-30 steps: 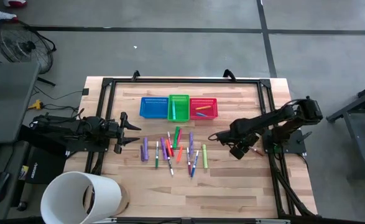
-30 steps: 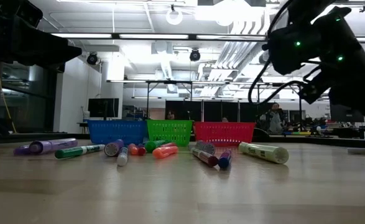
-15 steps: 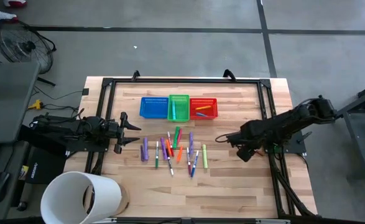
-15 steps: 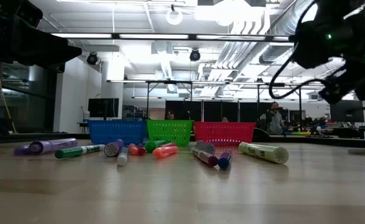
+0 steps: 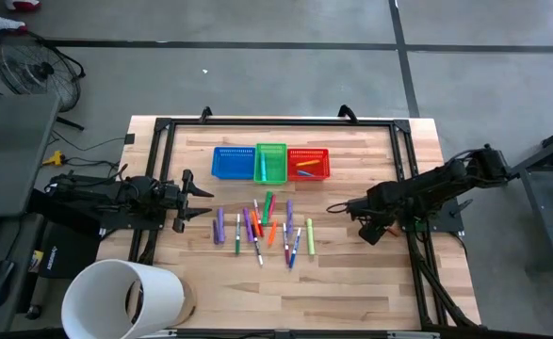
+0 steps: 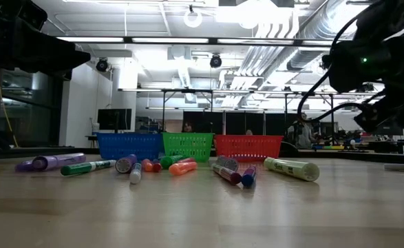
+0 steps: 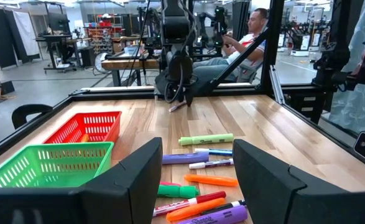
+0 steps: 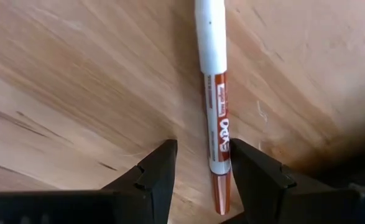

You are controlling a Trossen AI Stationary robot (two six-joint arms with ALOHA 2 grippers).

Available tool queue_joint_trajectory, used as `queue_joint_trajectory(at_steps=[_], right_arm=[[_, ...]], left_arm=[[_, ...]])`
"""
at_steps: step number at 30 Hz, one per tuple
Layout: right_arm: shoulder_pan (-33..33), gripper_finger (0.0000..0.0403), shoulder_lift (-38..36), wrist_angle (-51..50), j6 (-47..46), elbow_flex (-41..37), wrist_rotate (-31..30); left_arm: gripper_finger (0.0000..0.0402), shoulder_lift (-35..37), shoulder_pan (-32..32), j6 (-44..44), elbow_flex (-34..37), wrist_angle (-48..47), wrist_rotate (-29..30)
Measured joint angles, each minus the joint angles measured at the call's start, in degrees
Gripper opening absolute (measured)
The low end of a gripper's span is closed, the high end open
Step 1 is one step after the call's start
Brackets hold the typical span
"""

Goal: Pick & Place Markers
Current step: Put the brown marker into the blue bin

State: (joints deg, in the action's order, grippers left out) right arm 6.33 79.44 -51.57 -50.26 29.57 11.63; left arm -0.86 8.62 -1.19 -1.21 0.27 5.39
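Several markers [image 5: 262, 226] in purple, green, orange, red and blue lie loose on the wooden table's middle, also seen in the low view [image 6: 181, 165]. One white-and-orange marker [image 8: 214, 106] lies apart near the right edge, flat on the wood. My right gripper [image 8: 202, 147] points steeply down over it, open, with one finger on each side of the marker's orange end. From the left wrist view, that gripper [image 7: 181, 93] hangs just above this marker [image 7: 177, 107]. My left gripper [image 5: 199, 201] waits open and level at the table's left.
Blue [image 5: 231, 162], green [image 5: 270, 162] and red [image 5: 308, 163] mesh baskets stand in a row at the far middle; the red one holds an orange and a blue marker. A black frame rail [image 5: 276, 122] borders the table. A white cylinder [image 5: 125, 299] stands at the near left. A person [image 7: 250, 31] sits beyond the table.
My right gripper has sunk lower and tipped more steeply downward, coming over the lone marker. Its fingers have kept the same gap.
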Motion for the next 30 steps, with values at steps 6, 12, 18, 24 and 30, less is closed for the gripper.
queue_joint_trajectory(at_steps=[6,12,18,24,30], right_arm=[[0.01,0.0144,1.85,0.79,2.62,1.41,-0.27],[0.07,0.0144,5.17,0.37,2.88,4.53,-1.28],[-0.34,0.0144,12.56,0.52,3.08,10.71,-1.54],[-0.63,0.0144,18.79,-1.67,5.12,16.2,-1.47],[2.43,0.0144,19.58,-3.05,4.64,16.71,-2.54]], left_arm=[[0.0195,-0.01,0.0,0.02,0.0,0.0,-0.02],[0.0195,-0.02,0.0,0.0,0.02,0.0,0.04],[0.0195,0.0,0.0,0.02,0.02,0.0,0.04],[0.0195,-0.01,0.0,0.01,0.0,0.0,0.04],[0.0195,0.0,0.0,0.01,0.01,0.0,0.04]])
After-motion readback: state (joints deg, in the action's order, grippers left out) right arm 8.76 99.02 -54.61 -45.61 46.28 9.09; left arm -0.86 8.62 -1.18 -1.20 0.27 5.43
